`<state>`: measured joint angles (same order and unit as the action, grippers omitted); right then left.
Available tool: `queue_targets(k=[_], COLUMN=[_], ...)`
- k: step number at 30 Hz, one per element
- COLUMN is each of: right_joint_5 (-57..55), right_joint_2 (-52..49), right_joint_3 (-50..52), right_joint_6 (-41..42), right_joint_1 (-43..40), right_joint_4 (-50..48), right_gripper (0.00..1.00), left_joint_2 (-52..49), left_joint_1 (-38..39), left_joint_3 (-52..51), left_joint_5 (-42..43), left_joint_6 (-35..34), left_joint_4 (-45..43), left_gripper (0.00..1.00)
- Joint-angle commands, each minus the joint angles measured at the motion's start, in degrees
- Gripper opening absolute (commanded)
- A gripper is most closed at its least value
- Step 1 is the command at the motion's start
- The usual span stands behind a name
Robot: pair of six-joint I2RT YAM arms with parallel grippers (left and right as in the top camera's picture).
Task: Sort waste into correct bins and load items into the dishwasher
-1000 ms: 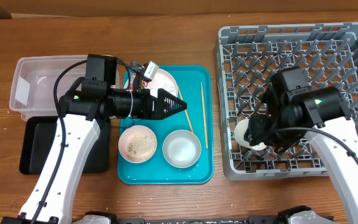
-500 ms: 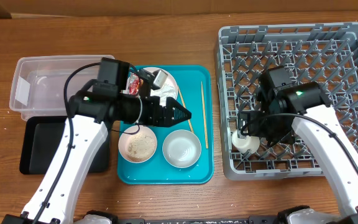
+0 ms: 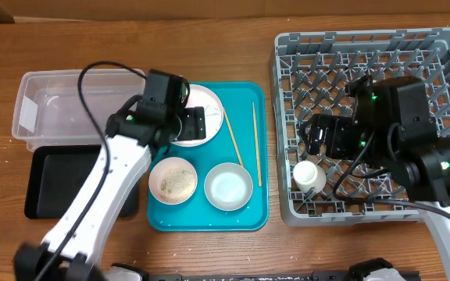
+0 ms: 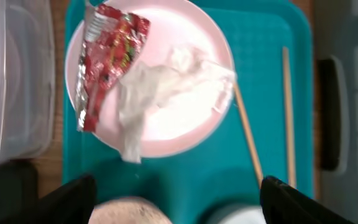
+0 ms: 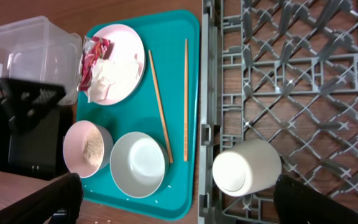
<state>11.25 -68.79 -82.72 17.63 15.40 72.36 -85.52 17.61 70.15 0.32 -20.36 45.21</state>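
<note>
Brown wooden table (image 3: 209, 47) is seen under everything. A red-and-white wrapper (image 4: 107, 59) and a crumpled napkin (image 4: 166, 81) are laid on the pink plate (image 4: 179, 127), on the teal tray (image 4: 269, 37). Two chopsticks (image 5: 159, 102) are laid beside it. A pink bowl (image 5: 72, 155) with rice (image 5: 92, 146) and a white bowl (image 5: 138, 165) are set there too. The white cup (image 5: 244, 168) is found inside the grey rack (image 5: 207, 81). The left gripper (image 4: 179, 199) is held open over the plate, the right gripper (image 5: 185, 199) open over the rack, nothing gripped.

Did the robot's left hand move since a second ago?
Yes. The left gripper pulled back from beside the chopsticks near the middle of the teal tray. It now hangs over the pink plate in the tray's far left corner.
</note>
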Motion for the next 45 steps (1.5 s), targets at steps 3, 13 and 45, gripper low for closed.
queue_targets(k=[3,13,45], right_joint_5=[2.6,2.6,2.6], right_joint_2=[0.3,0.3,0.3], right_joint_3=[-0.1,-0.1,-0.1], right_joint_6=[0.2,0.2,0.2], right_joint_1=[0.0,0.0,0.0], right_joint_4=[0.1,0.2,0.4], right_gripper=[1.0,1.0,1.0], left_joint_2=[-14.3,-22.8,-10.5], left_joint_1=[0.1,0.0,-24.4], left_joint_3=[0.9,1.0,18.1], left_joint_5=[-3.6,-0.5,0.6], left_joint_6=[6.5,7.1,7.6], left_joint_4=[-7.4,-9.2,5.7], left_gripper=[0.88,0.04,0.81])
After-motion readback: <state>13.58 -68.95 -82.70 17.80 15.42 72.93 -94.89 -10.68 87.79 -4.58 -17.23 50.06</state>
